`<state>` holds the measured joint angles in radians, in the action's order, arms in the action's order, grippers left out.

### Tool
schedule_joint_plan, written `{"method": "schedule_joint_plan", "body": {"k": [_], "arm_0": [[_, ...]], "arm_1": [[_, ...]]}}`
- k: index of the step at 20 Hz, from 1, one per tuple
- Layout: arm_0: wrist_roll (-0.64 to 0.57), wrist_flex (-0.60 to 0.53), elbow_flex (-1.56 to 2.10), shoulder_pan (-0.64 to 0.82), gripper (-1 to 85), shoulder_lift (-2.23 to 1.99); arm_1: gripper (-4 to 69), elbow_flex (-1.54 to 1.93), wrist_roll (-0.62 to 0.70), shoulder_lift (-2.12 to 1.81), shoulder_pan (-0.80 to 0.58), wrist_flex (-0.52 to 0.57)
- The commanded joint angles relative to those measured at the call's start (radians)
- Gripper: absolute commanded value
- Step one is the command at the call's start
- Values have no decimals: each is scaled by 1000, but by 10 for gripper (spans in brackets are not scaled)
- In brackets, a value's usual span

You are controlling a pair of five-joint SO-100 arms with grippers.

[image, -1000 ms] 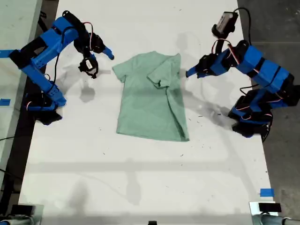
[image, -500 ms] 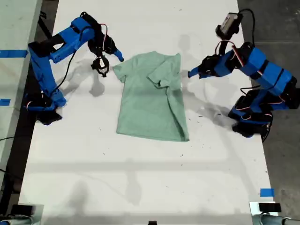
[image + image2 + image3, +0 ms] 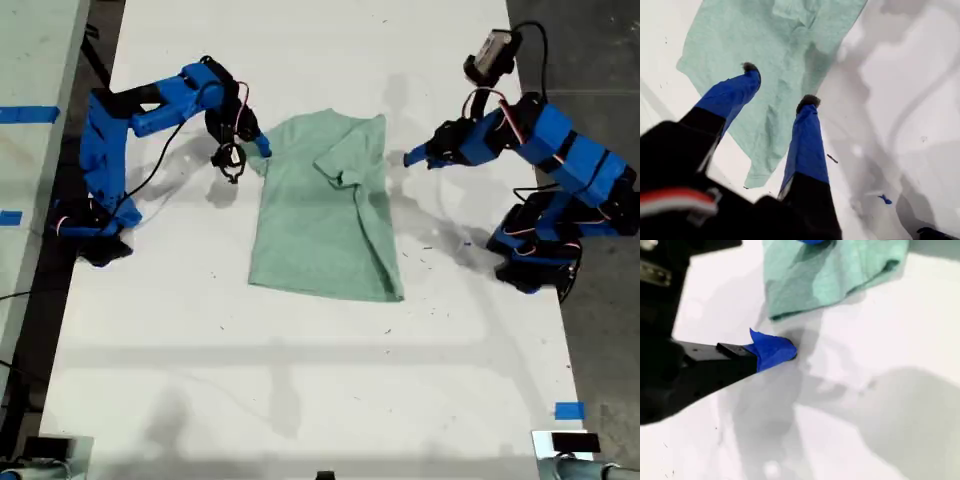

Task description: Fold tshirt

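Observation:
The pale mint-green tshirt lies flat in the middle of the white table, and the side toward the exterior view's right is folded over onto its body. My first gripper hovers just off that folded edge. It is open, and both blue fingers point at the tshirt with nothing between them. My second gripper is low at the sleeve on the exterior view's left. It is open, one fingertip on the table beside the sleeve and the other above the cloth.
The white table stretches wide in front of the tshirt. Both arm bases stand at its sides, one at the exterior view's left and one at its right. Blue tape marks the near right corner in the exterior view.
My second gripper has swung toward the exterior view's right and down, from beside the table's edge to the tshirt's sleeve. My first gripper has barely shifted. The tshirt has not moved.

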<state>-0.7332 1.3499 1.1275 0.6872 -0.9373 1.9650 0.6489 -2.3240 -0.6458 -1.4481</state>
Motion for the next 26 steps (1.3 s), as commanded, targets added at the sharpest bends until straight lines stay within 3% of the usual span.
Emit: {"method": "schedule_joint_plan", "body": {"k": [1,3,5,11,18,22,26], "arm_0": [[2,-14,-115,2,282,51],[2,-9,-138,12,208,94],[0,2,-161,14,1,114],[8,14,-192,2,0,101],[-3,210,-190,29,0,-156],[-25,187,-247,-17,0,-273],[-34,71,-380,-143,0,-189]], "arm_1": [[165,2,-8,-49,-14,-12],[165,15,-8,-64,-15,-15],[165,26,-9,-77,-18,-17],[164,29,-3,-80,-31,-11],[163,41,11,-81,-48,-5],[162,46,18,-83,-58,-5],[162,48,17,-81,-58,-2]]}}
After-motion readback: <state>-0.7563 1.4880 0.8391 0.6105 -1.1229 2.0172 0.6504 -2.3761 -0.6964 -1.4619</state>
